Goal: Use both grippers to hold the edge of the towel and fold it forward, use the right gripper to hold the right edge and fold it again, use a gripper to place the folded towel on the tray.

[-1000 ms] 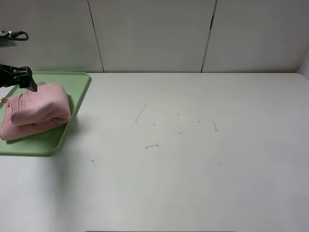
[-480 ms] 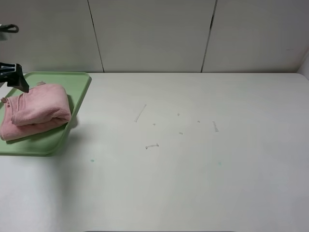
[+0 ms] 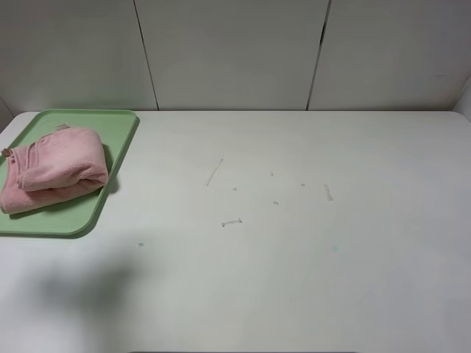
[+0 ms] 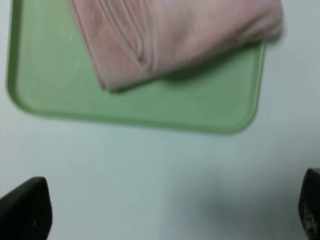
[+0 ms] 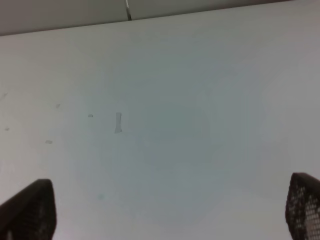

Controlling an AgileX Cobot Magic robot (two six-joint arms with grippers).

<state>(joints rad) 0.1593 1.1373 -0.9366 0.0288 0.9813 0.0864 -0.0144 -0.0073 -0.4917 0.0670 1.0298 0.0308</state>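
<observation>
I see towel point(image 3: 53, 168): pink fluffy terry cloth, stitched hems. Tray point(image 3: 118, 151): smooth light green plastic, slight sheen. Table point(image 3: 294, 243): matt white, lightly scuffed. My fingertips point(image 5: 27, 210): black, matt.

We are seeing a white table point(image 3: 294, 279), small scuff marks point(image 3: 232, 221) lying near its middle. Pale wall panels point(image 3: 232, 51) are standing behind the table's far edge, dark seams dividing them.
</observation>
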